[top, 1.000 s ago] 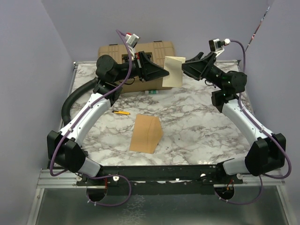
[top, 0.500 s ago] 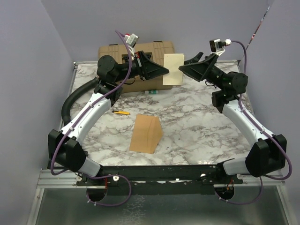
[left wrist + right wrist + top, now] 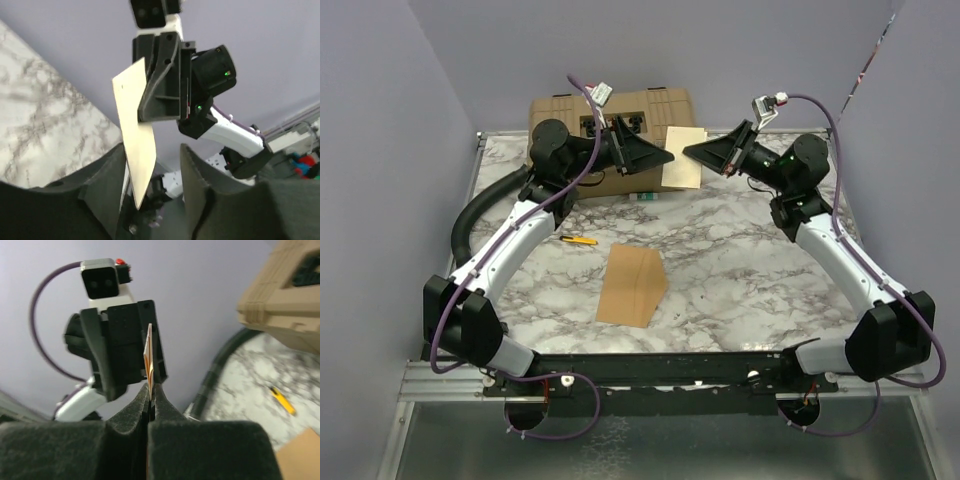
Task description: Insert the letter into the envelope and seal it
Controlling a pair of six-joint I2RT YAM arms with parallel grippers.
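Note:
The letter (image 3: 682, 172), a pale sheet, hangs upright in the air at the back of the table between the two arms. My right gripper (image 3: 689, 151) is shut on its edge; in the right wrist view the letter (image 3: 149, 357) shows edge-on, pinched between the closed jaws of that gripper (image 3: 150, 392). My left gripper (image 3: 152, 150) stands open, and the letter (image 3: 132, 115) hangs loose between its fingers, close to the left one. The envelope (image 3: 632, 285), kraft brown, lies flat on the marble near the front middle, away from both grippers.
A tan plastic case (image 3: 610, 112) stands at the back of the table, behind the left gripper (image 3: 667, 157). A yellow pen (image 3: 578, 240) lies left of the envelope. A black hose (image 3: 480, 210) curves along the left side. Purple walls close in the table.
The right gripper has shut on the letter and the left gripper has opened its hold on it. Both arms and the letter have sunk slightly.

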